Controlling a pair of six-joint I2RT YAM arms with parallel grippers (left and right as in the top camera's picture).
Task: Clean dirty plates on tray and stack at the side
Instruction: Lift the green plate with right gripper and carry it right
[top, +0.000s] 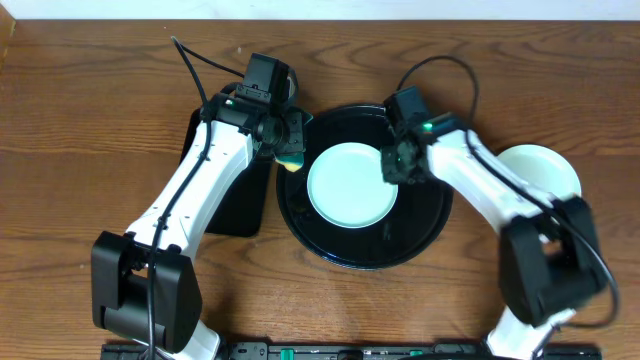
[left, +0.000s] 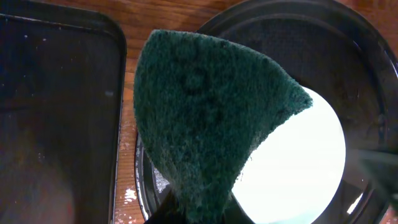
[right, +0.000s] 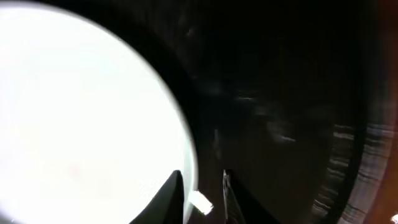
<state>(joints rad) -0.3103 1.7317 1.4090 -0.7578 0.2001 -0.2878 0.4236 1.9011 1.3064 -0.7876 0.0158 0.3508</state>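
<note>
View from overhead: one mint plate (top: 350, 187) lies in the middle of the round tray (top: 425, 235); a pale plate (top: 545, 168) sits on the surface (top: 100, 120) at my right. Left wrist: left claw (left: 199, 211) is closed tight on a soft green sponge (left: 205, 118). Right wrist: right claw (right: 200, 175) stands slightly parted at the mint plate's rim, holding nothing I can see. It looks stiff, slippery, breakable; I would pinch the rim.

Pale mint plate (top: 350, 187), glossy black tray (top: 365, 250), dark green sponge (left: 205, 118), brown wood-grain table (top: 80, 150).
</note>
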